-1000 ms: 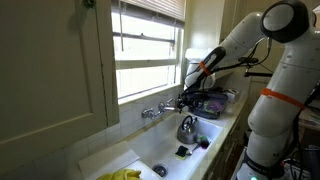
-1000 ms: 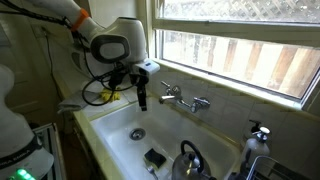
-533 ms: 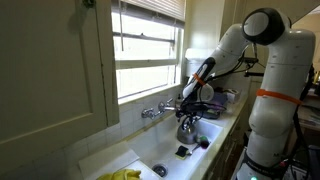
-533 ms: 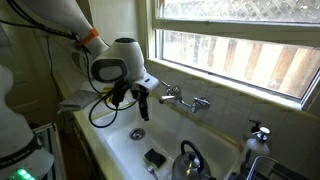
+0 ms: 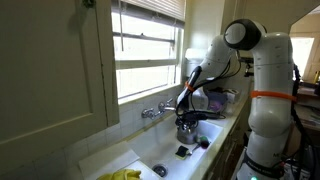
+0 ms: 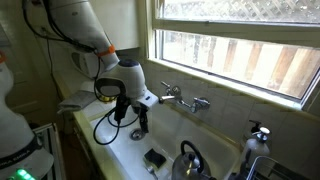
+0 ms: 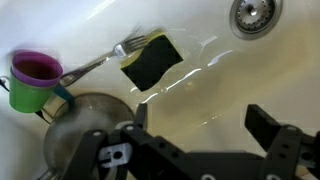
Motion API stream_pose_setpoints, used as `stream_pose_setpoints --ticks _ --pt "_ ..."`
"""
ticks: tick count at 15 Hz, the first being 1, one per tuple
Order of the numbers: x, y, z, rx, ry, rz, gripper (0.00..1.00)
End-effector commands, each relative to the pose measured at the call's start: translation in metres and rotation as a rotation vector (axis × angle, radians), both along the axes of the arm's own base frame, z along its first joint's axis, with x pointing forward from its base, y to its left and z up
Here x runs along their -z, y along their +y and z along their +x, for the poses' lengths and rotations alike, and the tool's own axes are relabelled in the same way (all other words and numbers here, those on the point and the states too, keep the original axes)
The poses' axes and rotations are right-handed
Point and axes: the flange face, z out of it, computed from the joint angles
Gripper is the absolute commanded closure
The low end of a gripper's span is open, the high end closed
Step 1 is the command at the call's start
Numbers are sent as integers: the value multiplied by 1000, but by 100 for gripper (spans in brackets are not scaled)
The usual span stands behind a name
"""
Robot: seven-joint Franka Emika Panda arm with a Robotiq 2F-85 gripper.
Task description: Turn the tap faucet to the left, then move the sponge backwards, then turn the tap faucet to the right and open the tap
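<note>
The chrome tap faucet (image 5: 152, 111) is on the sink's back wall below the window; it also shows in the other exterior view (image 6: 181, 98). The dark sponge with a yellow side (image 7: 151, 62) lies on the white sink floor, seen in both exterior views (image 5: 183, 151) (image 6: 155, 158). My gripper (image 7: 205, 125) is open and empty, hanging at about the height of the sink's rim above bare floor, a little short of the sponge. In both exterior views the gripper (image 5: 182, 108) (image 6: 139, 122) hangs just in front of and below the faucet.
A metal kettle (image 7: 80, 130) (image 6: 190, 160) stands in the sink close to my gripper. A fork (image 7: 105, 60) lies against the sponge, beside a purple cup (image 7: 35, 68) and a green cup (image 7: 22, 96). The drain (image 7: 256, 12) is nearby. Yellow gloves (image 5: 125, 175) lie on the counter.
My arm has swung down and the gripper has dropped from faucet height to about the height of the sink's rim, almost straight down. The faucet, sponge and kettle have not moved.
</note>
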Motion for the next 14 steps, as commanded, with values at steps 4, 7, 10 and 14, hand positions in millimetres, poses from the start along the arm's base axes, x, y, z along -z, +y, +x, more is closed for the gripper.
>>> stream_pose_setpoints --ticks 4,7,10,14 --pt "-3 0 1 1 -6 -1 0" --pt "-3 -1 2 -6 -7 -11 0" --pt "-14 -8 7 -100 -1 -50 0" --pt "-42 -21 20 -300 37 -134 0"
